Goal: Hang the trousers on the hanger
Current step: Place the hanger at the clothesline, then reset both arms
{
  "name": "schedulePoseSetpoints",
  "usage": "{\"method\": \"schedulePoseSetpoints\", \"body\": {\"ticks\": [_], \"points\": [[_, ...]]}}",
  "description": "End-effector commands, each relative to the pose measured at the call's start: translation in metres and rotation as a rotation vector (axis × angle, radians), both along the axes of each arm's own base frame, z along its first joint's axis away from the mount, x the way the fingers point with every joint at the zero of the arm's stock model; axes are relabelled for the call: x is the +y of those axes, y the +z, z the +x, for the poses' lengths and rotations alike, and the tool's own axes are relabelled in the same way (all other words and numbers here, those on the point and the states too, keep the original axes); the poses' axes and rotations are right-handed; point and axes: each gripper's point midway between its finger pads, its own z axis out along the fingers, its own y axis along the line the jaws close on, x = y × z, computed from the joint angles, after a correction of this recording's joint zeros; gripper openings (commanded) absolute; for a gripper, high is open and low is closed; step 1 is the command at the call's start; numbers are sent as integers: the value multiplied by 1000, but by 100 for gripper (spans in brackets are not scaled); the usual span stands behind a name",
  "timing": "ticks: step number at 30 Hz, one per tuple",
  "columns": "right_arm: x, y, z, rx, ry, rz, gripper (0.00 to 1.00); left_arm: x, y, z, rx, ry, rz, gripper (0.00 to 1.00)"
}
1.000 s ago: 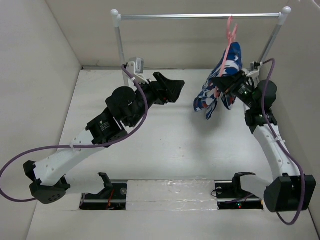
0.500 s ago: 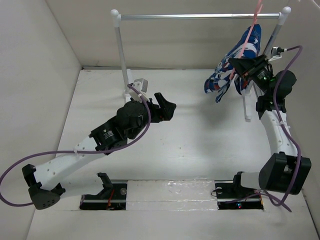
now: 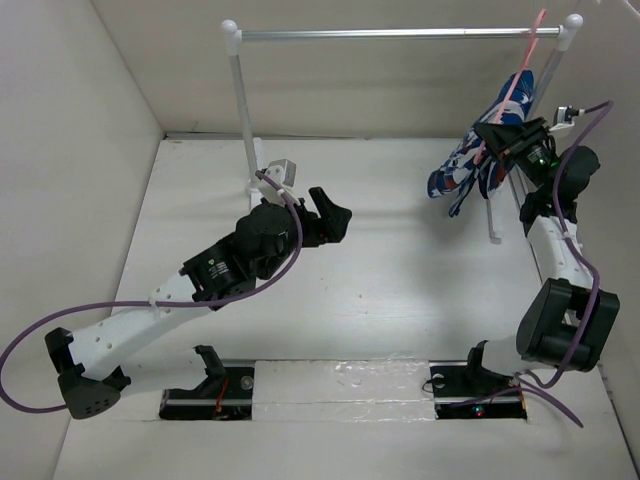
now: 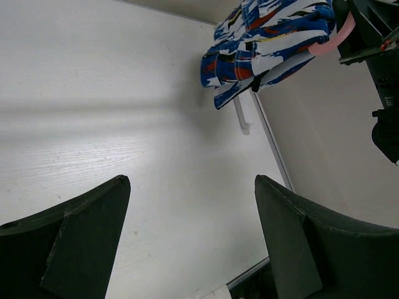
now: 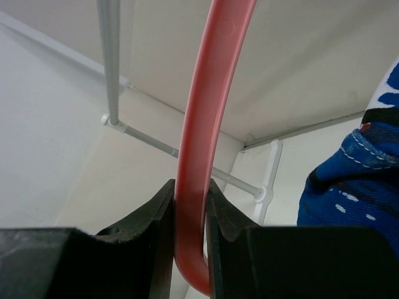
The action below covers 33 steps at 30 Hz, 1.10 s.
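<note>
The blue printed trousers [image 3: 478, 160] hang draped over the pink hanger [image 3: 524, 62], which rises to the right end of the silver rail [image 3: 400, 33]. My right gripper [image 3: 497, 135] is shut on the hanger's frame, seen close in the right wrist view [image 5: 201, 162], with the trousers at that view's right edge [image 5: 358, 180]. My left gripper [image 3: 335, 210] is open and empty above the middle of the table, well left of the trousers. The left wrist view shows its fingers [image 4: 81, 230] spread, and the trousers [image 4: 262, 47] with the hanger's end [image 4: 333, 40] at the top right.
The rail stands on two white posts [image 3: 241, 110], one at the back left and one at the back right [image 3: 500, 205]. White walls close in the white table [image 3: 380, 290] on left, back and right. Purple cables [image 3: 120, 300] trail from both arms.
My right gripper has carried the hanger and trousers up and to the right along the rail. My left arm has lowered its gripper and then held still.
</note>
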Motion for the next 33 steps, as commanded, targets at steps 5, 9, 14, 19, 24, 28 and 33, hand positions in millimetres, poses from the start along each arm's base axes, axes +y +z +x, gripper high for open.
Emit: {"method": "schedulePoseSetpoints", "body": {"ticks": [5,9,14,19,24,28,33], "points": [[-4,36,-23,-277,-39,-160,0,2,5,2,-7,16,-19,77],[-7,23,-25,-250,-55,-171,1,0,0,3,3,18,-6,78],[-27,-2,-24,-114,-155,-306,99,3,-8,8,27,51,38,83],[-47,15,-32,-107,-227,-476,100,-5,-22,15,61,47,137,99],[-47,59,-49,-186,-294,-566,100,-7,-20,18,79,53,179,99],[-42,82,-70,-215,-352,-691,100,1,4,19,44,30,100,99],[28,84,-104,-365,-231,-818,100,52,9,48,80,114,13,99]]}}
